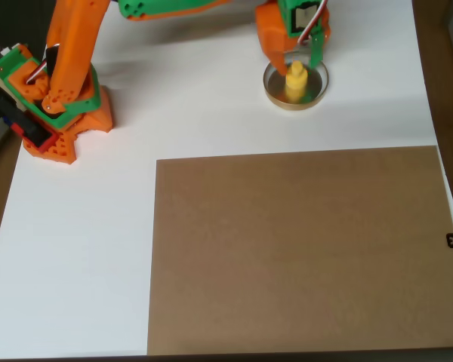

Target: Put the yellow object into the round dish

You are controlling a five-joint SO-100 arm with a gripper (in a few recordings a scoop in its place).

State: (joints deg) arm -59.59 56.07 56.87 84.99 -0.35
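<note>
At the top of the overhead view, right of centre, the small yellow plastic object [295,81], with a knob on a wider base, stands upright inside the small shallow round dish [278,99] with its tan rim and dark inside. The orange-and-green arm's fingers [296,54] flank it, an orange one on the left and a green one on the right. They look slightly parted, but whether they press the piece or have let go I cannot tell.

The step in hand appears to be the release. To do it well, spread the fingers fully before lifting, then rise straight up so neither finger catches the knob and tips the piece or drags the dish across the white surface [211,98].

Counted: one yellow piece, one dish, one arm, one large brown rectangular board [302,253] lying flat, well apart from the dish.
</note>
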